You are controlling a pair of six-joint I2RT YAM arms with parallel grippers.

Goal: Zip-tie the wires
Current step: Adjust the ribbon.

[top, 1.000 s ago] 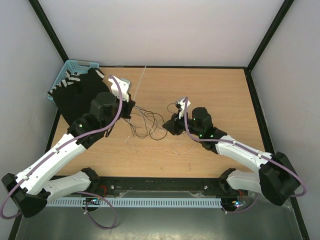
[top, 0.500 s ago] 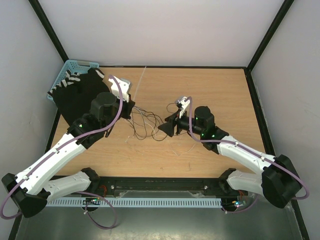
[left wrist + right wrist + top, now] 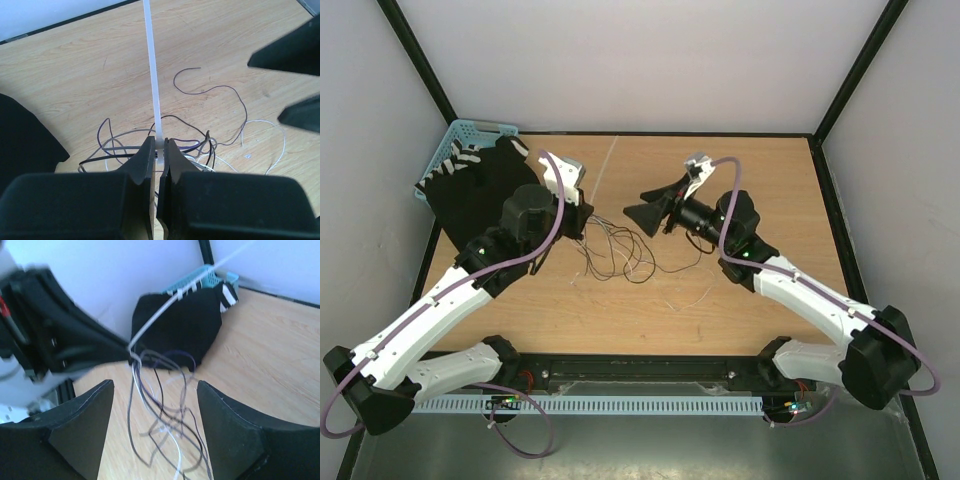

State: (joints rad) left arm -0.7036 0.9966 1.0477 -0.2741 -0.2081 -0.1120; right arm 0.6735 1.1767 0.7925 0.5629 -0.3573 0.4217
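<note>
One zip tie, white, pinched at its near end between the closed fingers of the left gripper; long axis straight ahead from the fingertips. Wires: loose tangle just below and beyond those fingertips. Right gripper: fingers spread wide, empty, facing the tangle. Black cloth and blue basket beside the left gripper.

Zip tie: one. Wires: one tangle. Basket: one. Black cloth: one. Left gripper, right gripper: two.
</note>
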